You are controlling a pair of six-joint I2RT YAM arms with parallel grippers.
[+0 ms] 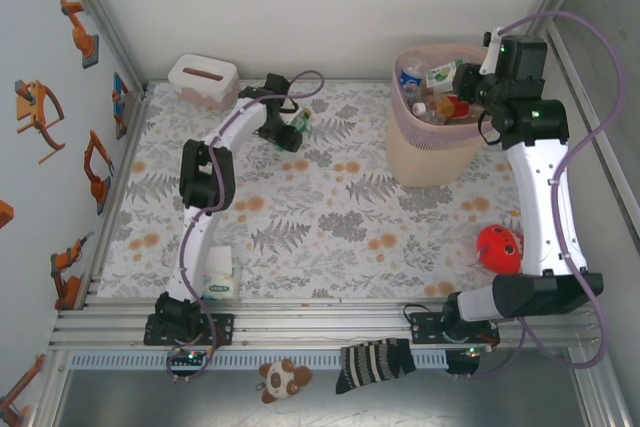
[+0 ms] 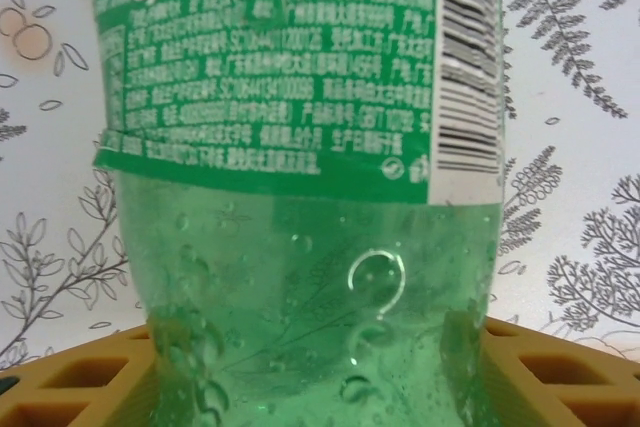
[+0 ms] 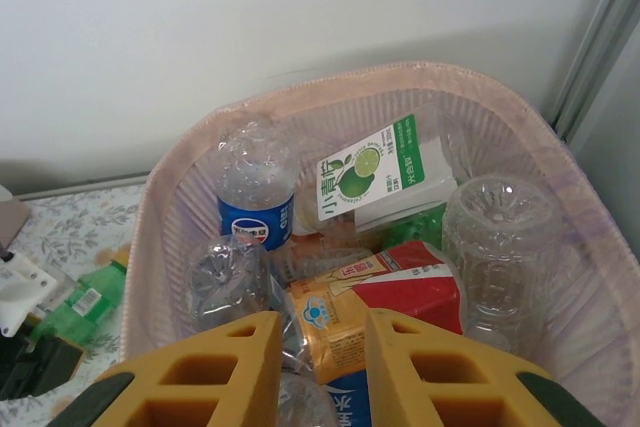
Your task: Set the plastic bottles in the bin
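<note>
A green Sprite bottle [image 2: 300, 247] with a green label lies on the floral table at the back left [image 1: 300, 123]. My left gripper [image 1: 293, 132] is down on it, and in the left wrist view its yellow fingers [image 2: 520, 367] press against both sides of the bottle's lower body. The beige bin [image 1: 440, 162] with a pink liner [image 3: 350, 77] stands at the back right. Several bottles lie inside it, among them a blue-labelled one [image 3: 255, 217], an orange and red one [image 3: 380, 307] and a clear one [image 3: 495, 237]. My right gripper [image 3: 320, 347] hovers over the bin [image 1: 462, 97], open, with nothing between its fingers.
A low white tissue box [image 1: 203, 79] sits in the back left corner, just behind the left arm. A soft tissue pack [image 1: 218, 279] lies by the left arm's base. A red holed ball [image 1: 498, 247] rests near the right arm. A striped sock [image 1: 375, 362] and a plush toy [image 1: 283, 379] lie off the table's front.
</note>
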